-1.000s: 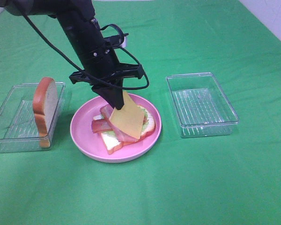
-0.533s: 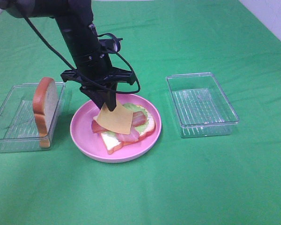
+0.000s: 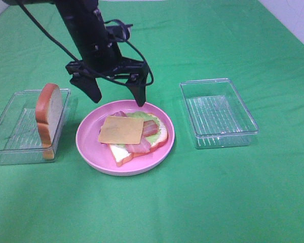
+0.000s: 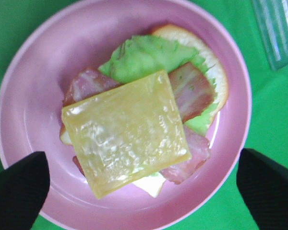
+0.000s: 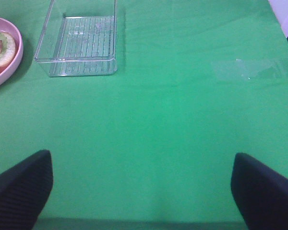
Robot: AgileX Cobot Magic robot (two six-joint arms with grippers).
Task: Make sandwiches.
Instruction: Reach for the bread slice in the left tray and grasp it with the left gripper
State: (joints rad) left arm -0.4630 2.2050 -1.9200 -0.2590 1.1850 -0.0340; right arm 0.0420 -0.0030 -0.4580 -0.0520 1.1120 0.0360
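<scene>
A sandwich stack [image 3: 134, 134] lies on the pink plate [image 3: 91, 147]: a white bread slice, green lettuce, reddish bacon strips and a yellow cheese square [image 3: 121, 130] on top. The left wrist view looks straight down on the cheese [image 4: 127, 132] and plate [image 4: 33, 81]. My left gripper [image 3: 116, 94] is open and empty, hovering just above the plate's far side, with its fingertips [image 4: 19, 187] apart on either side of the stack. A second bread slice [image 3: 48, 119] stands upright in the left clear tray [image 3: 10, 121]. My right gripper [image 5: 144, 191] is open over bare cloth, out of the exterior view.
An empty clear tray [image 3: 218, 112] stands right of the plate; it also shows in the right wrist view [image 5: 81, 40]. Green cloth [image 3: 218, 197] covers the whole table. The white wall edge is at the far right corner.
The left gripper let go of the cheese square, which now lies flat on the stack. The gripper opened wide and rose back a little.
</scene>
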